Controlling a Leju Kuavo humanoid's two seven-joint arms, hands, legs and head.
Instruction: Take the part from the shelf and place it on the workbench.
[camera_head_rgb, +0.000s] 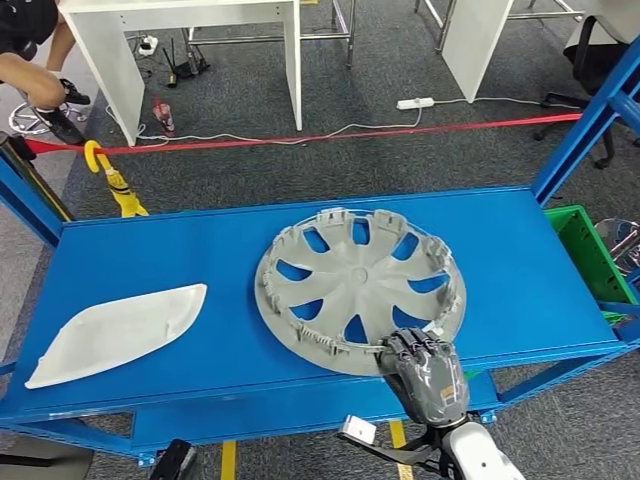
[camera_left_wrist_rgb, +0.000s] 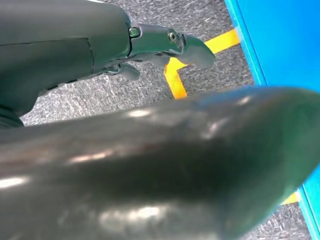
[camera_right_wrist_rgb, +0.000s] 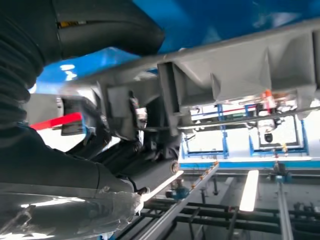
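on the blue shelf (camera_head_rgb: 189, 250), a grey wheel cover (camera_head_rgb: 358, 290) is lying flat right of the middle, inner side up with its spokes and rim clips showing, its near edge reaching the shelf's front edge. the right hand (camera_head_rgb: 423, 375) is coming up from below and gripping that near rim, dark fingers (camera_head_rgb: 411, 345) curling over the top of it; in the right wrist view the fingers (camera_right_wrist_rgb: 128, 145) are clamping the cover's ribbed rim (camera_right_wrist_rgb: 234, 70) against the blue surface beyond. a white curved panel (camera_head_rgb: 113, 330) is lying near the shelf's left front corner, well apart from the wheel cover. a green bin (camera_head_rgb: 585, 250) is sitting just off the shelf's right end. the left hand (camera_left_wrist_rgb: 166, 42) is hanging over grey carpet and a yellow floor line (camera_left_wrist_rgb: 177, 82), beside a blue edge, holding nothing, its fingers stretched out. beyond the shelf, a red tape line (camera_head_rgb: 302, 138) is running across the carpet, and a white power strip (camera_head_rgb: 415, 103) is lying by it.
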